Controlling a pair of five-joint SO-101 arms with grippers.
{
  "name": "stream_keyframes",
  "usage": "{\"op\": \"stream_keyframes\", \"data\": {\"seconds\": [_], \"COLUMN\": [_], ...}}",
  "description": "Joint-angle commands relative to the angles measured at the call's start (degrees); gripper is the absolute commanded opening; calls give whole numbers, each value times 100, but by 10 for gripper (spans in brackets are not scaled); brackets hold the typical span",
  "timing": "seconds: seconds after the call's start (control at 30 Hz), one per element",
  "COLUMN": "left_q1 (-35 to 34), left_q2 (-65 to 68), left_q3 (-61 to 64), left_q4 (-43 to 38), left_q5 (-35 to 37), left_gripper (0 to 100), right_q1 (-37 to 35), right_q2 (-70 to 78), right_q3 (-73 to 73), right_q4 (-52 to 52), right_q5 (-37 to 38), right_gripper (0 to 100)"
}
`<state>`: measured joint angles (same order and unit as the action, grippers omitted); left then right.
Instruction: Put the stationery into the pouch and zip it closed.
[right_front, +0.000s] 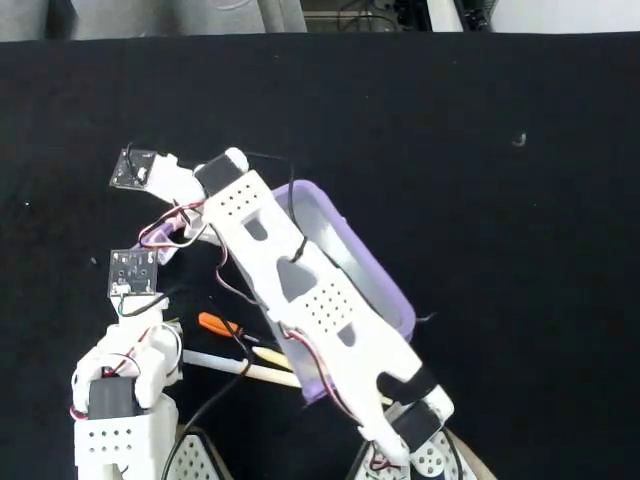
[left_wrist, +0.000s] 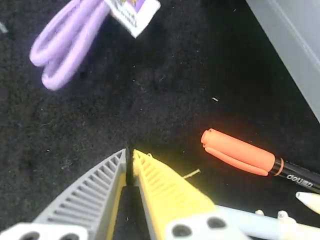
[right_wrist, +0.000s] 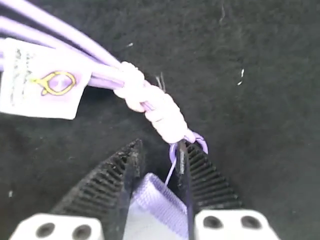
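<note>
Closing on the pouch's lilac tab (right_wrist: 155, 200) with the right gripper (right_wrist: 159, 147), just beside a knotted cord (right_wrist: 150, 105) and tag (right_wrist: 42, 85). Lies open on the tabletop (left_wrist: 150, 90), under that arm. Holds the left gripper (left_wrist: 130, 155) clenched and empty above the tabletop, near an orange pen (left_wrist: 240, 155) outside the pouch.

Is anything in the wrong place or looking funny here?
No. The orange pen lies on the black table, outside the open purple pouch. The right gripper is closing on a purple tab.
</note>
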<state>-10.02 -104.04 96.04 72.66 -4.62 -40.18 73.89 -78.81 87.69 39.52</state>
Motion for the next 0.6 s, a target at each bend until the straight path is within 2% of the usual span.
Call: {"op": "stream_keyframes", "data": {"seconds": [0.0, 0.07, 0.33, 0.57], "left_q1": [-4, -4, -4, -4], "left_q2": [-26, -26, -26, -26], "left_q3": [136, 136, 136, 136], "left_q4": [26, 26, 26, 26], "left_q5": [-35, -35, -35, -35], "left_gripper": [30, 30, 30, 30], "right_q1": [62, 62, 70, 193], "right_q2": [-215, -224, -242, -1235], "right_q3": [163, -48, -1789, -1675], "right_q4": [-316, -299, 202, 229], "right_q5": [97, 97, 88, 62], "right_gripper": [65, 8, 11, 11]}}
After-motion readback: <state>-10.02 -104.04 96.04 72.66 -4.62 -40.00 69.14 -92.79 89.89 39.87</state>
